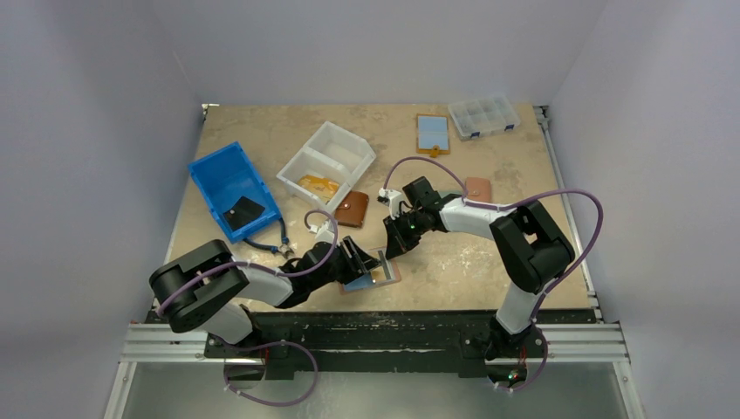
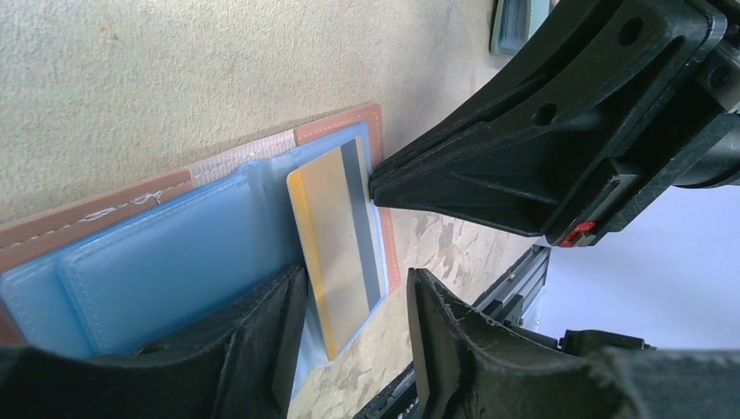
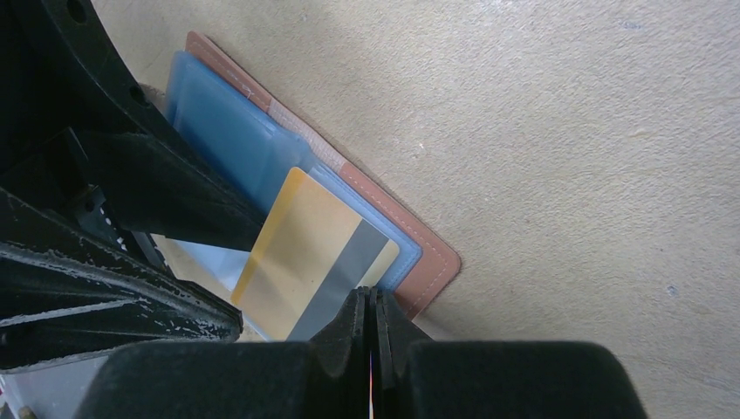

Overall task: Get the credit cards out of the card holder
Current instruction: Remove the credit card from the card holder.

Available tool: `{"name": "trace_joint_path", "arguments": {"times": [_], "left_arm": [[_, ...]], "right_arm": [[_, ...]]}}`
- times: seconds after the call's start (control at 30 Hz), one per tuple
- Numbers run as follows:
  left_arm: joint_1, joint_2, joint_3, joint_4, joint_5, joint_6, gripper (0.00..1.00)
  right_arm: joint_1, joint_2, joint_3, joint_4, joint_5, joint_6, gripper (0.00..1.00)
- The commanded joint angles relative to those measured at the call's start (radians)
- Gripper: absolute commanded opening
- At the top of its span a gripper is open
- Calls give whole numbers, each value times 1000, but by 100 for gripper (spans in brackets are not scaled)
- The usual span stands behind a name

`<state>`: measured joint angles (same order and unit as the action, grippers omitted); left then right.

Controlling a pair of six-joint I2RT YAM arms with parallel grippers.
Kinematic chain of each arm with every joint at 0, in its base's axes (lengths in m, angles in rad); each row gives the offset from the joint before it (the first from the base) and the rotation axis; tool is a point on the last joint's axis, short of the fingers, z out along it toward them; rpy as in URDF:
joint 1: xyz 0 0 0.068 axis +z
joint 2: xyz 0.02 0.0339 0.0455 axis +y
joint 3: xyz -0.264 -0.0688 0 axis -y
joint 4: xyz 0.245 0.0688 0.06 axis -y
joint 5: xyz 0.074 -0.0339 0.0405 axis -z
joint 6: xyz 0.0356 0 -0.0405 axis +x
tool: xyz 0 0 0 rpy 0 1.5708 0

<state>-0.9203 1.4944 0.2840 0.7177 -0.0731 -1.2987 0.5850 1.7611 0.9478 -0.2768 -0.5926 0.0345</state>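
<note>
On the bench (image 1: 454, 262), close to its near edge and roughly midway between the two arms: card holder (image 1: 384, 278), opened flat, brown outside, light-blue plastic sleeves (image 2: 166, 262) inside. In the left wrist view, brown stitched border around the blue pockets.

Partly out of the end sleeve: one credit card (image 2: 336, 249), gold with a grey stripe, lying askew across the pocket, its lower end still within the holder's edge and over the blue sleeve. Same card in the right wrist view (image 3: 301, 253), stripe nearest the camera.

Left gripper (image 2: 356, 301): jaws apart, gripping nothing. One finger (image 2: 262, 323) down by the blue sleeve just beside the card, the other on the opposite side and clear of it, with the card's free end between the two.

Right gripper (image 3: 371, 305): closed tight, no gap between the tips, which are set against the card's striped side at the holder's brown border. Cannot tell whether anything thin is pinched there.

Farther back on the bench: blue bin (image 1: 234, 188) at the left, white divided tray (image 1: 327, 161) beside it, brown wallet (image 1: 352, 209) just in front of the tray, a second open holder (image 1: 433, 134) with blue sleeves near the far edge, and a clear compartment box (image 1: 484, 115) at the far right corner
</note>
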Motion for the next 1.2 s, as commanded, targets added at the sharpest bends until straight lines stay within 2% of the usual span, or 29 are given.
{"name": "trace_joint_path", "arguments": {"times": [0.0, 0.23, 0.3, 0.4, 0.63, 0.83, 0.87, 0.93, 1.17], "left_arm": [[-3, 24, -3, -9, 2, -8, 48], [-3, 32, -15, 10, -1, -12, 32], [-3, 36, -14, 12, -1, -10, 22], [-3, 37, -18, 12, -2, -7, 12], [-3, 24, -31, 28, 2, 10, 0], [0, 26, -43, 76, 30, 21, 0], [4, 28, -44, 86, 39, 22, 2], [10, 32, -52, 100, 54, 20, 14], [36, 51, -115, 218, 101, -13, 14]], "right_arm": [[16, 15, 28, 1, -22, 8, 0], [18, 14, 28, 0, -29, 8, 0], [17, 12, 28, 0, -29, 8, 0], [17, 14, 28, 0, -22, 7, 0], [18, 19, 30, -3, 6, 6, 0], [18, 26, 32, -6, 9, 2, 0], [18, 26, 32, -7, 9, 2, 0], [18, 27, 32, -9, 11, 2, 0], [18, 31, 35, -12, 17, 0, 0]]}}
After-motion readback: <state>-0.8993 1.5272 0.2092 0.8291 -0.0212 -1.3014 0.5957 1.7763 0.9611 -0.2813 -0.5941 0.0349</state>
